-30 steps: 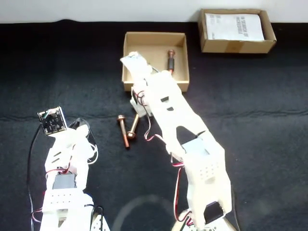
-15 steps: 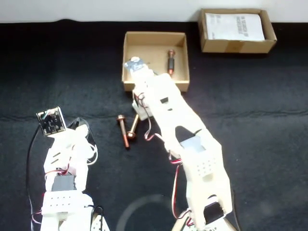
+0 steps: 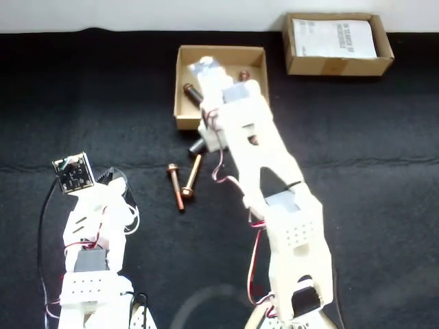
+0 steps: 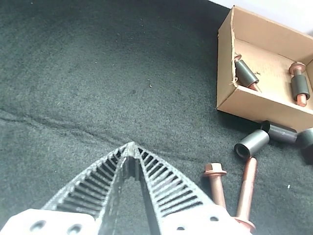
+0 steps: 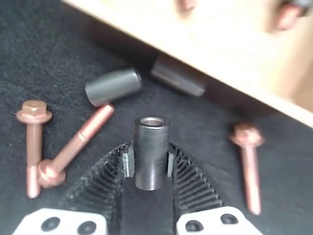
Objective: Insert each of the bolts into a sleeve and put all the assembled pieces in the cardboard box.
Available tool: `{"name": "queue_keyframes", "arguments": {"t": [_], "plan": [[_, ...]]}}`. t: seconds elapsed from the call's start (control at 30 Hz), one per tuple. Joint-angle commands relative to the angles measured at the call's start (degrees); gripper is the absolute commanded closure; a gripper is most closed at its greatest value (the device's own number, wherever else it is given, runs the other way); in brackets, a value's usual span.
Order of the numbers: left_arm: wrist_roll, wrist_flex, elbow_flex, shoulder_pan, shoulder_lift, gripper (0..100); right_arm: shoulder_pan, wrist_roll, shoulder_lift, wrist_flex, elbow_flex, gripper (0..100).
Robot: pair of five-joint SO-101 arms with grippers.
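**Sleeve [image 5: 151, 139] clamped in right gripper [image 5: 149, 152] beside cardboard box [image 3: 219, 120]**

Dark sleeve is held upright between the right gripper's ribbed fingers, open bore uppermost, just near of the cardboard box's near wall. The right arm [image 3: 274, 178] is stretched across the black cloth [image 3: 384, 205] as far as that wall.

One loose sleeve [image 5: 113, 86] is seen on its side on the cloth just near of the wall. A second loose sleeve [image 5: 178, 76] lies close under the wall beside it.

A pair of bare bolts is noted on the cloth, near and left of the box. One bolt [image 3: 175, 186] is laid head far, the other bolt [image 3: 191, 175] head near, and the two touch at their near ends. A third bolt [image 5: 247, 161] lies apart from the pair, on the cloth by the box wall.

Two assembled pieces are counted inside the box: one [image 4: 246, 73] at the left side, another [image 4: 299, 84] toward the right.

The left gripper [image 4: 131, 148] is closed on nothing, fingertips met, held over bare cloth to the left of the bolt pair.

A second box [image 3: 336, 66] with a printed sheet [image 3: 334, 38] inside is set at far right.
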Motion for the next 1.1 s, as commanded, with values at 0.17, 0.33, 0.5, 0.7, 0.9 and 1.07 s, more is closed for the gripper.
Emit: {"name": "queue_keyframes", "arguments": {"t": [0.17, 0.33, 0.5, 0.7, 0.9, 1.07], "plan": [[-0.18, 0.53, 1.45, -0.22, -0.57, 99, 5.14, -0.35, -1.01, 15.87, -22.46, 99.1], [-0.18, 3.25, 1.45, 2.24, -0.57, 99, 11.21, -0.35, -9.63, 15.78, -26.33, 99.1], [-0.18, 3.60, 1.45, 5.76, -0.57, 99, 15.78, -0.09, -25.36, 15.78, -17.54, 99.1], [-0.18, 7.74, 1.54, 14.73, -1.10, 99, 20.35, -0.09, -49.36, 15.60, 6.37, 99.1], [-0.18, 8.18, 0.48, 17.63, -1.10, 99, 25.63, 0.00, -71.60, 15.43, 30.02, 99.1], [-0.09, 11.96, -5.93, 17.98, -0.75, 99, 27.30, 0.09, -87.16, 15.43, 46.55, 99.1]]}}
